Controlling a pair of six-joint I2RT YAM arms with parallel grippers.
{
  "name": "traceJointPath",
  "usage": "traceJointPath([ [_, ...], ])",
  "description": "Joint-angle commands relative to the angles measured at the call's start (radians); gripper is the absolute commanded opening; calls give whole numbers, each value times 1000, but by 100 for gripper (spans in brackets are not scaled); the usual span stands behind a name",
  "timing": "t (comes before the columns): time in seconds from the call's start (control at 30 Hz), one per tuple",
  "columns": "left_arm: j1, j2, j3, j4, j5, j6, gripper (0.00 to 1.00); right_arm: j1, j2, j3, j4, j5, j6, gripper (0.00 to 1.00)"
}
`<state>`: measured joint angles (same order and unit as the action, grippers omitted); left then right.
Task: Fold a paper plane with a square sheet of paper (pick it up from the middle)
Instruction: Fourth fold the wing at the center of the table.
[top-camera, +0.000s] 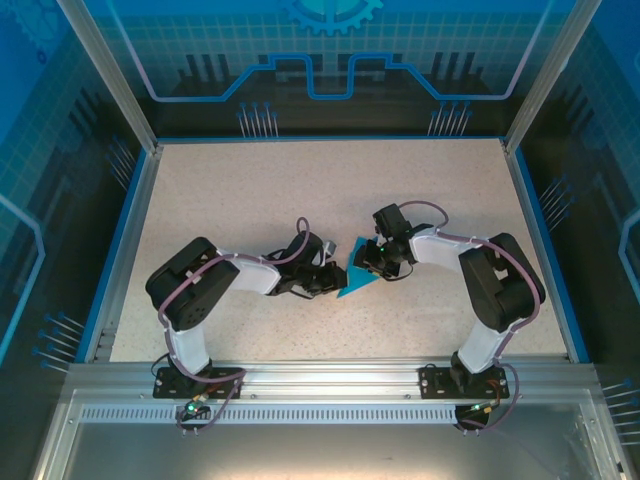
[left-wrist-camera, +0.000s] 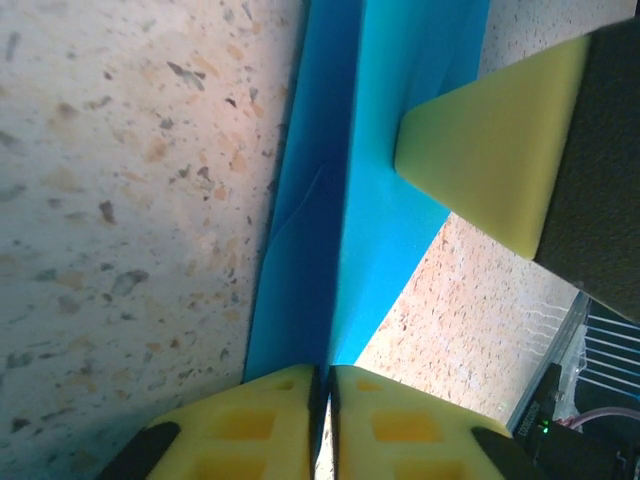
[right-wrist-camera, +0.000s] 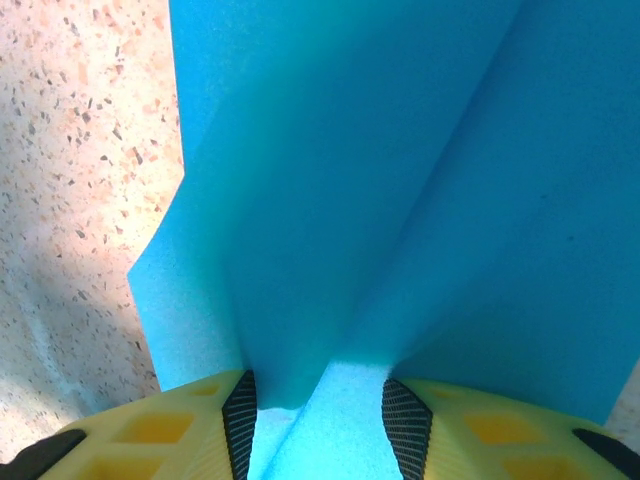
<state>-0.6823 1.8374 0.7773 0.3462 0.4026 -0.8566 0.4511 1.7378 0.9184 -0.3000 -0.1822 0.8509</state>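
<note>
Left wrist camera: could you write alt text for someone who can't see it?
Two yellow fingers pinch a raised fold of blue paper on a speckled table. Another yellow finger rests on the paper from the right.

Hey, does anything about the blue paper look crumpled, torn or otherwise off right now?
No tear shows. The blue paper has one faint stray wrinkle on its darker fold, left wrist view. Otherwise the creases look clean, with both tools, left and right, at it.
</note>
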Motion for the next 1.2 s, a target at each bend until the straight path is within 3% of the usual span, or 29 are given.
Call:
traceJointPath([
  [0.0,15,-35,-3,-4,23,26,21,-3,84,-44,-126,153,26,44],
  [0.23,16,-139,-67,40,-18,47,26,-3,87,-48,-126,159,66,45],
  [0.43,-10,-123,-75,118,8,39,26,-6,93,-50,-131,162,92,45],
  [0.93,-37,-58,-23,36,-10,65,30,-7,112,-45,-156,171,114,46],
  [1.17,-38,-73,-18,-26,-78,82,30,-7,117,-46,-163,176,116,47],
])
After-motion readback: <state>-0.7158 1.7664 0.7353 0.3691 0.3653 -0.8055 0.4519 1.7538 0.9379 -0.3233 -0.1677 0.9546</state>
